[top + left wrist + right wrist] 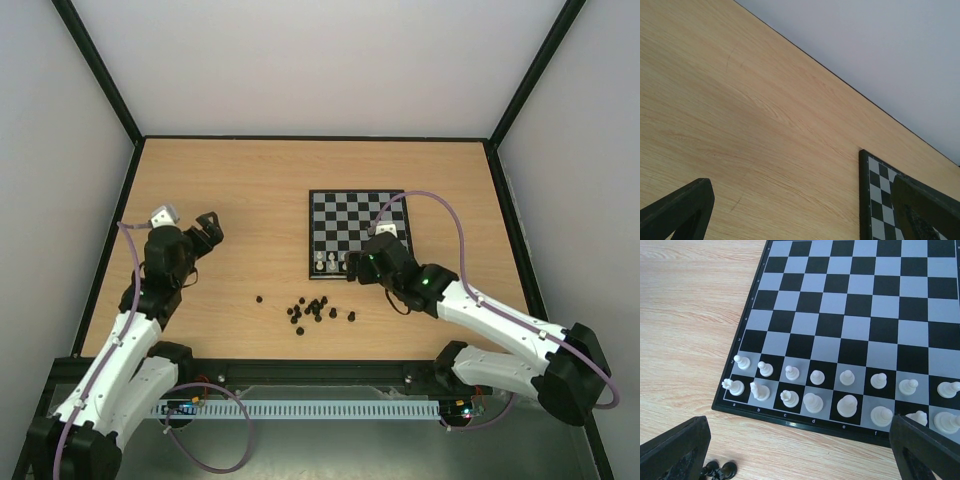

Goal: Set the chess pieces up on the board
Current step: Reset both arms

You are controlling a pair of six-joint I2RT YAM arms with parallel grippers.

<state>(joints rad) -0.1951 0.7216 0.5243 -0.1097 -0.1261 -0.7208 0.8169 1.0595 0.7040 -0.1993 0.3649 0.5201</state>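
The board (840, 310) lies right of the table's middle (357, 215). Several white chess pieces (815, 377) stand upright on its two nearest rows, one to a square, also seen small in the top view (326, 263). My right gripper (800, 457) hovers over the board's near edge (358, 268), open, with nothing between its fingers (675, 450). My left gripper (800, 220) is open and empty above bare wood at the left (207, 227), well away from the board (875, 200), whose corner shows in its view.
A loose cluster of small black pieces (315, 308) lies on the wood in front of the board, two of them by my right gripper's left finger (722, 470). A black frame (310, 139) and pale walls bound the table.
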